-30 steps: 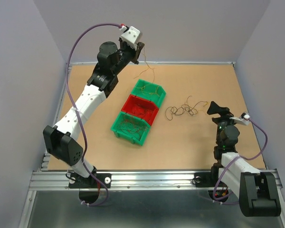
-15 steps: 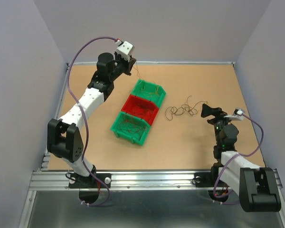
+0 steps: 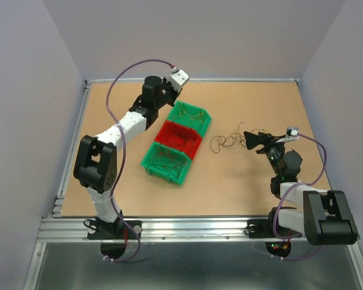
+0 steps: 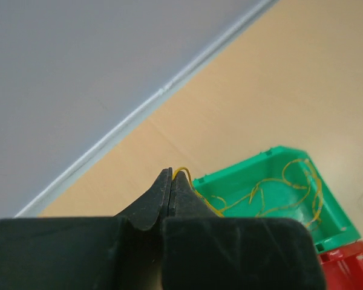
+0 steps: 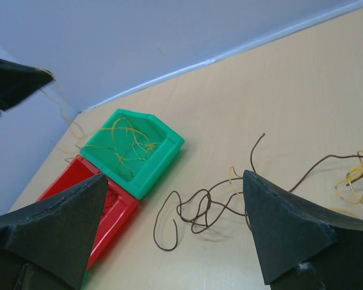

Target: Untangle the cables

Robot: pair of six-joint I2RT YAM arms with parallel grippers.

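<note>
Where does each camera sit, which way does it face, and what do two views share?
Top external: above and behind the bases, looking down on the table; both arms show.
Left wrist: on the left arm, facing the back wall over the far green bin; the left gripper shows, shut on a yellow wire.
Right wrist: on the right arm, facing far-left over the loose cables; the open right gripper shows.
Shared: both wrist views hold the far green bin.

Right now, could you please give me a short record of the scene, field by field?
left tool: shut on a yellow wire, near the far green bin
right tool: open, empty, facing the loose wires
other bins: red bin, near green bin, wire strands in all three
loose wires: brown and yellowish tangle on the table
</note>
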